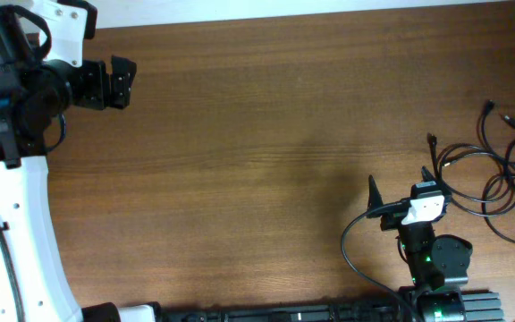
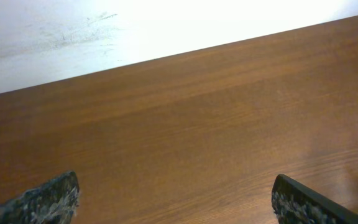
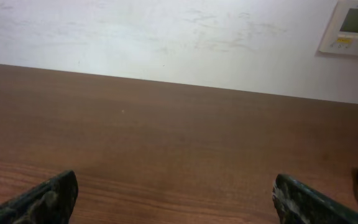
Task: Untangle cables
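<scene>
The desk (image 1: pixel 257 152) is reached over by both arms. The left gripper (image 1: pixel 119 82), at the far left, is held wide open, nothing between its fingers. The right gripper (image 1: pixel 401 183) is likewise spread wide, nothing gripped. The cables (image 1: pixel 494 174) are seen looped together at the right edge, just beside it

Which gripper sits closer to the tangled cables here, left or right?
The right gripper, open, just beside the cables near the edge of the table. The left gripper, also open, hangs at the opposite far corner, nowhere near them.
</scene>
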Robot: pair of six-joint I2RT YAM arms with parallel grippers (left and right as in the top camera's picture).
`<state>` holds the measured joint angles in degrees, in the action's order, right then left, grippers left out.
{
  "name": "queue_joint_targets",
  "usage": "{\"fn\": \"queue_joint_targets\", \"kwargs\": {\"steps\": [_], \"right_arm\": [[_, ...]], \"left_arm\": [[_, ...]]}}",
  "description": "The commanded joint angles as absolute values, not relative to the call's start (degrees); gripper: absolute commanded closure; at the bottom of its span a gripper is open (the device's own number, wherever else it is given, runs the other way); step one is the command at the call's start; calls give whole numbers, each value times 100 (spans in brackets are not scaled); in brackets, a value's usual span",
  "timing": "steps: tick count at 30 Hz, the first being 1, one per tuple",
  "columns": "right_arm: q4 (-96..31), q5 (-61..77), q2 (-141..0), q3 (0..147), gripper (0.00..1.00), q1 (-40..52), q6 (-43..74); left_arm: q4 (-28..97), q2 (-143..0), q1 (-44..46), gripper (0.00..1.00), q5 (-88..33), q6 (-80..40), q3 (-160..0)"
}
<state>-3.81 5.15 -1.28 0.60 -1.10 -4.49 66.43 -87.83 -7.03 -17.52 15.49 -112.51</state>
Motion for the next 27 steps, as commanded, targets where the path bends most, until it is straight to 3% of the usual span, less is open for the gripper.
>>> {"fn": "queue_joint_targets", "kwargs": {"steps": [1, 14, 27], "right_arm": [[-421, 423, -62, 34, 1, -158, -427], [-419, 423, -62, 34, 1, -158, -427], [-419, 423, -62, 34, 1, -158, -427]], "left_arm": [[6635, -8689, -701, 1, -1754, 1594, -11330], [6657, -8123, -644, 1, -1564, 1616, -11045], [-486, -3546, -598, 1, -1776, 1579, -3758]]}}
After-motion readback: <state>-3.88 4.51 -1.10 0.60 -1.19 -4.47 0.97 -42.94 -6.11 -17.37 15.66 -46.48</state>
